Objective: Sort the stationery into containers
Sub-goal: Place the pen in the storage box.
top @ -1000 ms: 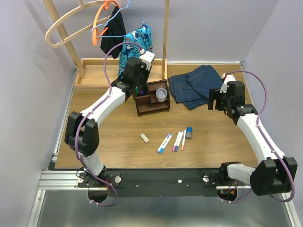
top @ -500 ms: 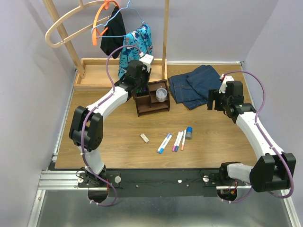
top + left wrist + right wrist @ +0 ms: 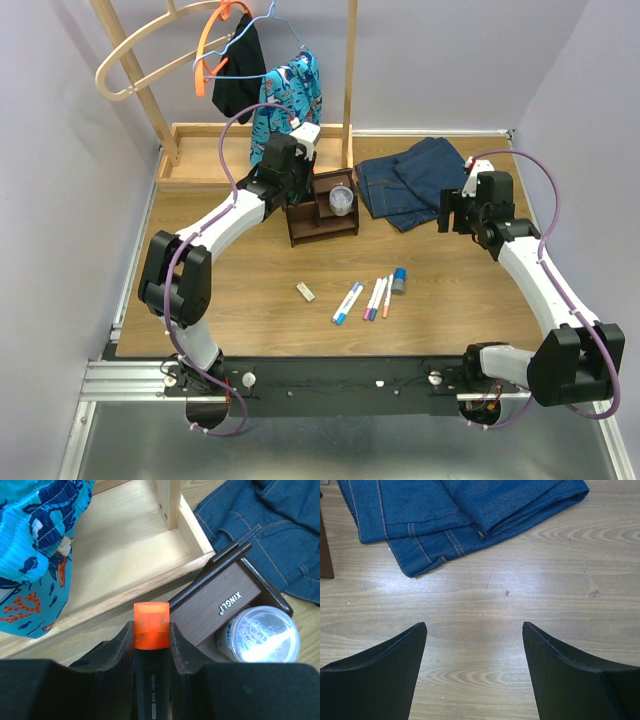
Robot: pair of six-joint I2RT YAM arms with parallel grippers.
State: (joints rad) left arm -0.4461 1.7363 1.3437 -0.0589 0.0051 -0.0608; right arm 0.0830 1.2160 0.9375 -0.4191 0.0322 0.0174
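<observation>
The left gripper (image 3: 151,636) is clamping the orange marker (image 3: 151,667), its two fingers (image 3: 120,650) closed narrowly against the dark barrel just below the orange cap, so that the cap is sticking out beyond the fingertips. In the left wrist view the cap is pointing towards the pale wooden tray, which is spreading out behind, while the dark brown organiser (image 3: 220,605) is lying just ahead and to the right of the cap. The clear round tub (image 3: 260,635) is sitting in a compartment of the organiser, to the right of the marker. From above, the left gripper (image 3: 293,180) is hanging over the organiser's (image 3: 322,212) far-left edge. The right gripper (image 3: 474,625) is hovering with its jaws spread wide and nothing between them, above bare table (image 3: 485,595) just beside the folded jeans (image 3: 445,510). Nearer the arm bases, the white eraser (image 3: 305,292), three thin pens (image 3: 373,298) and the blue-capped bottle (image 3: 399,280) are lying loose on the wood, well apart from both grippers.
</observation>
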